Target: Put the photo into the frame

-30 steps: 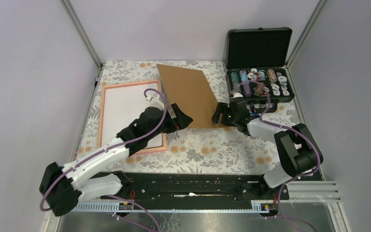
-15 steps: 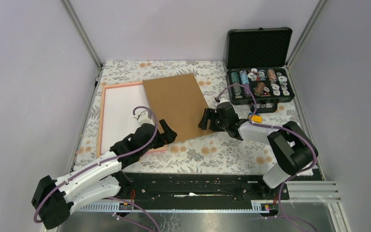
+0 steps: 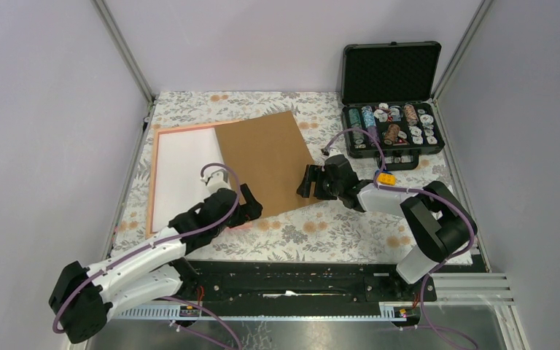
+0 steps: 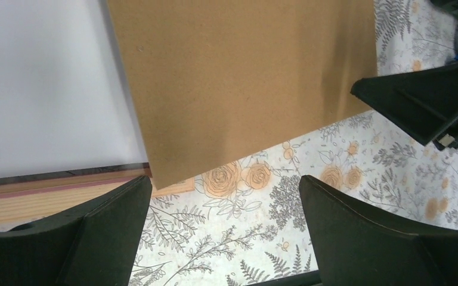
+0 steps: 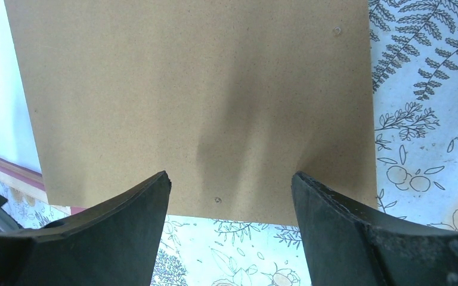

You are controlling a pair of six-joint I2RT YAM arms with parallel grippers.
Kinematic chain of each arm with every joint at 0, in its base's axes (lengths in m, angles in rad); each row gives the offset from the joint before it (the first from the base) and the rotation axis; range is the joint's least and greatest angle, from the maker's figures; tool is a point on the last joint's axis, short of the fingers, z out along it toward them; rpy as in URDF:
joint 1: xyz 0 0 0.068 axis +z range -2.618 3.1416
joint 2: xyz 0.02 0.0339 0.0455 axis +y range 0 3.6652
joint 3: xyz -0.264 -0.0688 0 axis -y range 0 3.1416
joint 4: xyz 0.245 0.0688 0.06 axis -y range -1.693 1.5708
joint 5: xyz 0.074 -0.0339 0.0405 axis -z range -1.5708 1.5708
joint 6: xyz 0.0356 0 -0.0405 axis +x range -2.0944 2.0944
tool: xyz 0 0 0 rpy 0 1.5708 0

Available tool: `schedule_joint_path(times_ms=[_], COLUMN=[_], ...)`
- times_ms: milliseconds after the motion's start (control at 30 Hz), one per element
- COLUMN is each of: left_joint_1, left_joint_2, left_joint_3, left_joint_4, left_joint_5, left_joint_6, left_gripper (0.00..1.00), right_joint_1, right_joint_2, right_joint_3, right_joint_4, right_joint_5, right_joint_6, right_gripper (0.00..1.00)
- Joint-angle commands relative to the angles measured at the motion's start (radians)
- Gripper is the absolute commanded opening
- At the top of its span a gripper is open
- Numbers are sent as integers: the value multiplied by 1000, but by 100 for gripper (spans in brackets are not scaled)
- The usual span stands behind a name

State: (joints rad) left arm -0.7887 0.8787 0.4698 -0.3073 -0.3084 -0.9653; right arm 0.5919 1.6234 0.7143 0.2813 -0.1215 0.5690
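Across the frame [image 3: 151, 182] and the white-backed photo [image 3: 182, 168]: brown board [image 3: 262, 160], lying askew. By its near corner, left gripper [image 3: 253, 203], jaws wide apart; by its right edge, right gripper [image 3: 306, 182], likewise apart, empty.

The flat brown fibreboard rectangle [image 3: 262, 160] now lies further left than before, overlapping the right side of the thin pink-edged picture frame [image 3: 150, 182]. The left gripper [image 3: 252, 205] sits drawn back off its near-left corner, jaws wider apart. The right gripper [image 3: 306, 182] is further left too.
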Motion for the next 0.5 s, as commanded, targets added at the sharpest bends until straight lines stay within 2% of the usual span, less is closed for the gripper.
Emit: schedule_joint_path(times_ms=[0, 100, 267, 333, 467], left_joint_1=[60, 170, 392, 427, 445], left_joint_2=[48, 76, 96, 119, 135], left_joint_3=[128, 143, 51, 24, -36], left_joint_4=[-81, -73, 128, 200, 342], left_joint_5=[-27, 43, 282, 340, 337], left_joint_6=[68, 82, 53, 48, 26], left_gripper=[99, 99, 98, 97, 90], right_joint_1=[19, 19, 19, 20, 19], right_joint_2=[23, 16, 20, 26, 34], right_joint_3=[-15, -19, -20, -15, -14], right_joint_4=[-91, -87, -80, -78, -73], right_joint_5=[-5, -11, -17, -33, -38], right_joint_6=[-18, -17, -22, -26, -40], right_gripper=[82, 82, 83, 83, 83])
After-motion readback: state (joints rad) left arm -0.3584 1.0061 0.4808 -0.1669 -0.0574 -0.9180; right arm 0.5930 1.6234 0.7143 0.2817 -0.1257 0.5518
